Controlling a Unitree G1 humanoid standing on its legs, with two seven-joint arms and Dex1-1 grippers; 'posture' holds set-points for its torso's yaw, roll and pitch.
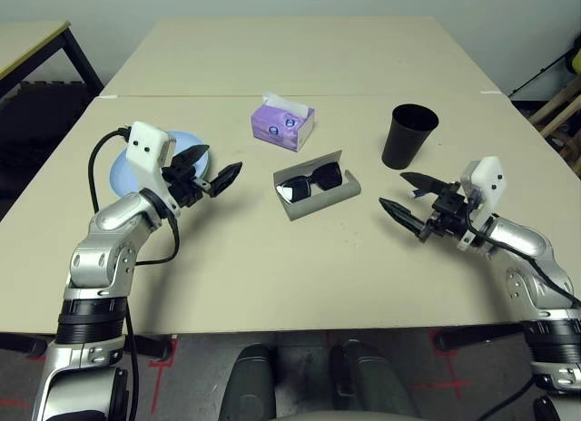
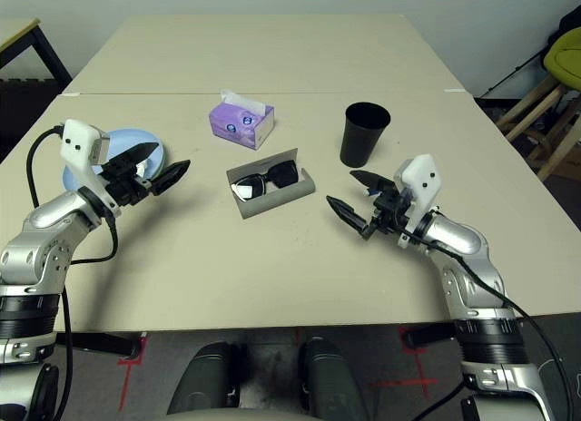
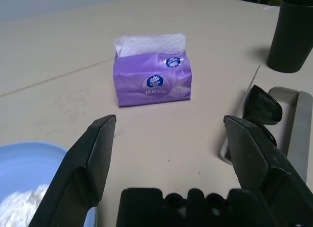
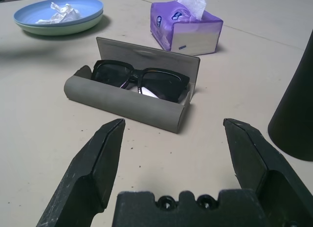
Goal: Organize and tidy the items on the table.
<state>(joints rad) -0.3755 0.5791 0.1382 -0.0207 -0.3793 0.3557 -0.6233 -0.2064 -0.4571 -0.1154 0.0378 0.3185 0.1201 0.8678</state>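
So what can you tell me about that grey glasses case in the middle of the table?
The grey glasses case looks smooth and fairly stiff, with a long rounded body and a flat flap. It lies open on the table, its flap standing up along the back. Black sunglasses rest inside, folded or not I can't say. It sits at a slant, nearer the robot than the purple tissue box, and no gripper touches it.
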